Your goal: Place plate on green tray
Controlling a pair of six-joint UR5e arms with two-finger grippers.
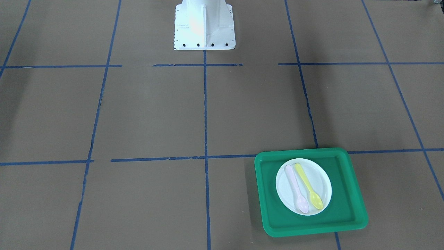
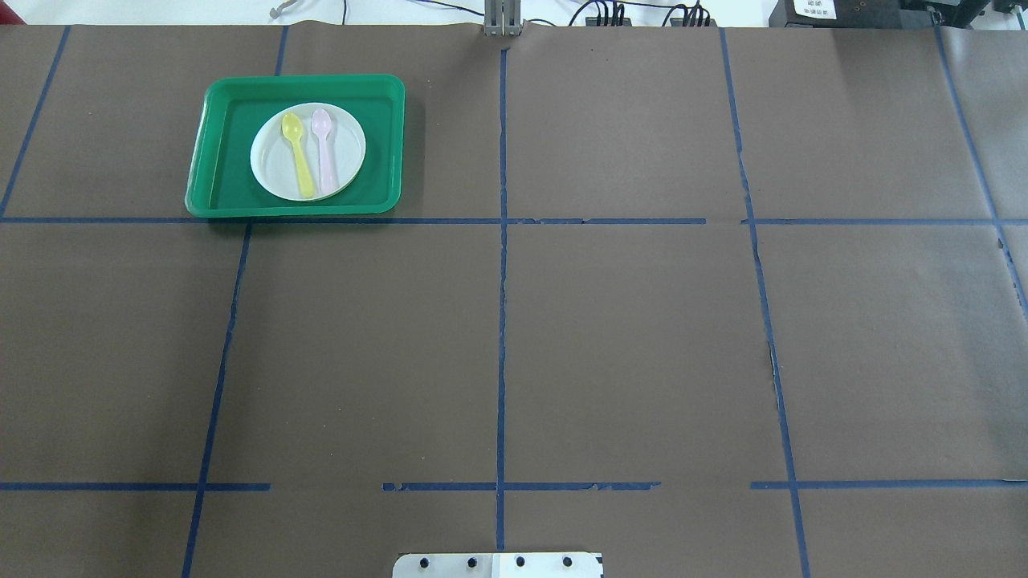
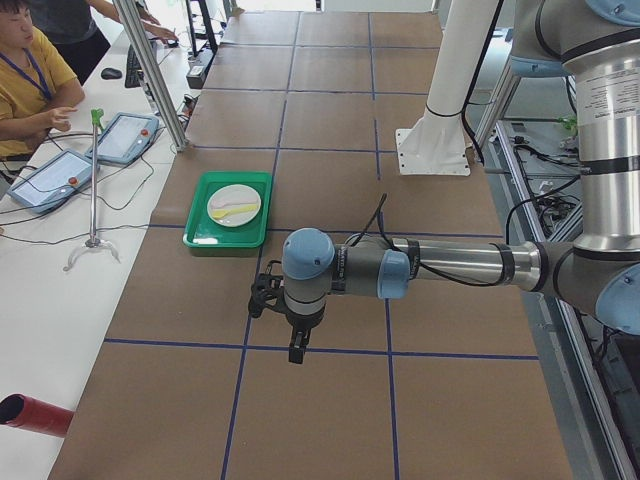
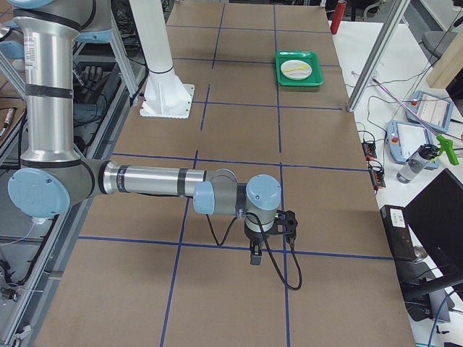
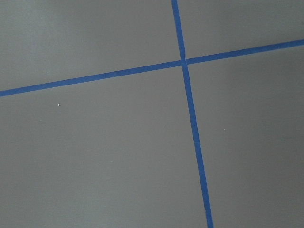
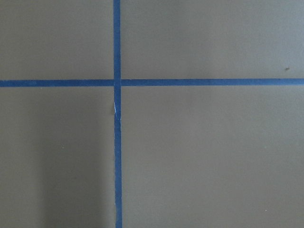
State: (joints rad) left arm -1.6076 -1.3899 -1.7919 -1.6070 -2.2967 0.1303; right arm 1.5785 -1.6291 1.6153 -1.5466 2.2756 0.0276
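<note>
Overhead exterior: the plate [image 2: 269,156] is sitting flat inside the green tray [image 2: 225,136], far out on my left, and it is carrying a yellow spoon [image 2: 299,160] and a pink spoon [image 2: 324,152] side by side. Brown paper [image 2: 626,345] is covering the table, with blue tape lines [image 2: 502,321] crossing it in a grid. In the side views my left gripper [image 3: 297,345] and right gripper [image 4: 255,254] are hanging high over the paper, well apart from the tray. I cannot tell whether their jaws are wide or narrow. An operator [image 3: 25,80] in yellow is sitting at the white bench beside two tablets [image 3: 50,180].

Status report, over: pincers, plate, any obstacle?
Both far from green tray: left pincer, right pincer; open or shut unclear. The plate lies in tray. On plate: yellow spoon, pink spoon.
</note>
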